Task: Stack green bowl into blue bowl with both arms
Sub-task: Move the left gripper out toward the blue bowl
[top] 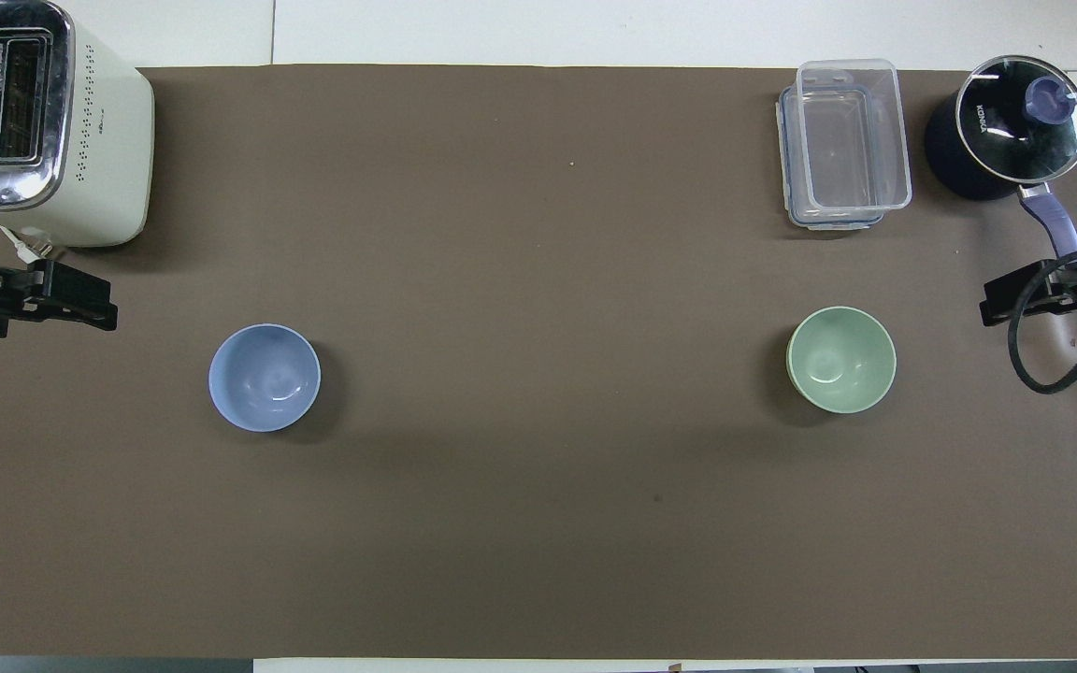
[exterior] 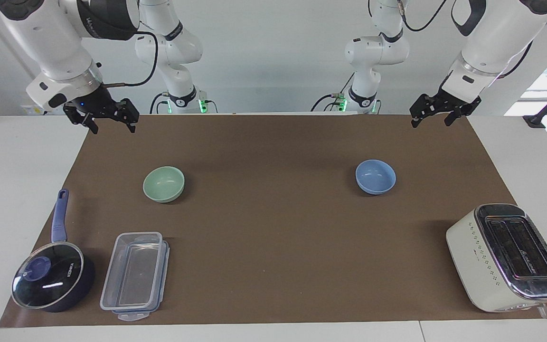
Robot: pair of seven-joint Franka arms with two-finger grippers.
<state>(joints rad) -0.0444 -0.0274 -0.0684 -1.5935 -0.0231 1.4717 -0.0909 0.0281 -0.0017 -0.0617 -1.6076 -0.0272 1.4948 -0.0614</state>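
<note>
The green bowl (exterior: 164, 184) (top: 841, 359) sits upright and empty on the brown mat (exterior: 273, 228) toward the right arm's end. The blue bowl (exterior: 375, 176) (top: 265, 377) sits upright and empty toward the left arm's end, well apart from the green one. My right gripper (exterior: 113, 128) (top: 997, 304) hangs open and empty in the air over the mat's edge at the right arm's end. My left gripper (exterior: 431, 122) (top: 99, 313) hangs open and empty over the mat's edge at the left arm's end. Neither touches a bowl.
A cream toaster (exterior: 506, 256) (top: 43, 121) stands farther from the robots than the blue bowl. A clear plastic container (exterior: 136, 275) (top: 845, 145) and a dark blue lidded saucepan (exterior: 52, 282) (top: 1006, 131) lie farther out than the green bowl.
</note>
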